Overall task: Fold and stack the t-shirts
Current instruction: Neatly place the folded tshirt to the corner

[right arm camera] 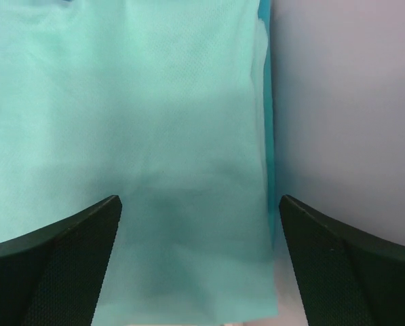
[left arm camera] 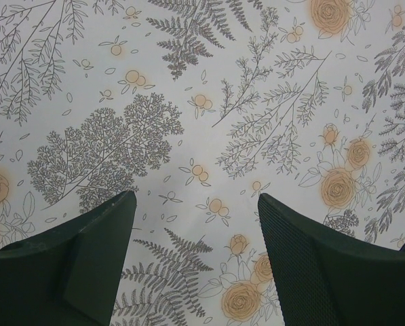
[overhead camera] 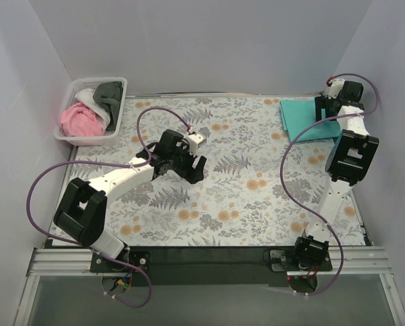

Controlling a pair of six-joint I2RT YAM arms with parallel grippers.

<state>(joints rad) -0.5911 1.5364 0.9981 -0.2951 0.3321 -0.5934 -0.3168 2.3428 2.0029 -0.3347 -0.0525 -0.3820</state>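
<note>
A folded mint-turquoise t-shirt (overhead camera: 300, 117) lies at the table's far right corner, on a darker teal-blue shirt whose edge (right arm camera: 268, 136) shows along its side. My right gripper (overhead camera: 326, 109) hovers over that stack, open and empty; the mint t-shirt (right arm camera: 141, 136) fills the right wrist view between the fingers (right arm camera: 60, 265). Pink (overhead camera: 79, 122), white (overhead camera: 88, 97) and dark grey (overhead camera: 108, 94) t-shirts lie crumpled in a basket at the far left. My left gripper (overhead camera: 188, 163) is open and empty above the floral cloth (left arm camera: 202, 156) near the table's middle.
A white slotted basket (overhead camera: 119, 109) stands at the far left corner. The floral-print cloth (overhead camera: 243, 190) covers the table. White walls close in the left, back and right sides. A purple cable (overhead camera: 161, 112) loops above the left arm.
</note>
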